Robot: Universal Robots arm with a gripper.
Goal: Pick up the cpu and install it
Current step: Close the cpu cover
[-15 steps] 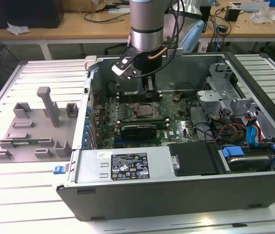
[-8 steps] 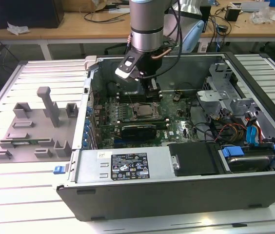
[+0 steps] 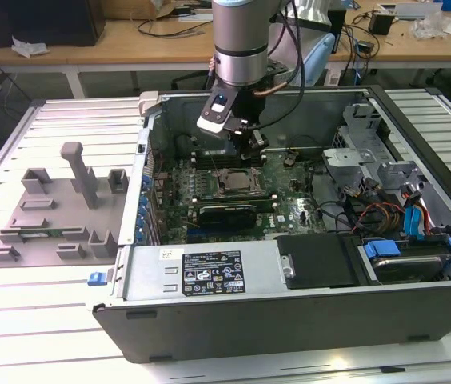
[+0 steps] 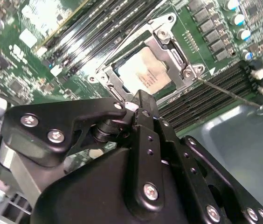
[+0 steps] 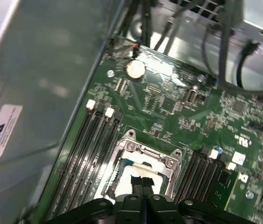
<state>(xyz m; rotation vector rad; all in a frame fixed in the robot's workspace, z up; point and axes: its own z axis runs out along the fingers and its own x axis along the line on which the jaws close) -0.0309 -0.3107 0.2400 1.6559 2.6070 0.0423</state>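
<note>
Exterior view: cpu [image 3: 233, 182] seemingly beneath tool [image 3: 251, 152]

Field notes, exterior view. Nearest me is a pale ribbed aluminium slat table [image 3: 33, 320], with its grooves running from side to side. Behind it, a long light-wood benchtop [image 3: 113, 50] on white metal legs [image 3: 73, 80] spans the far edge. On the bench I log a large black box [image 3: 41, 20] at the exterior view's left, a crumpled white scrap [image 3: 29, 48] just beside it, and loose black cables [image 3: 169, 28] near the middle. Dark grey floor [image 3: 25, 90] shows under the bench. The light is even and soft, with a faint sheen on the slats.
</note>
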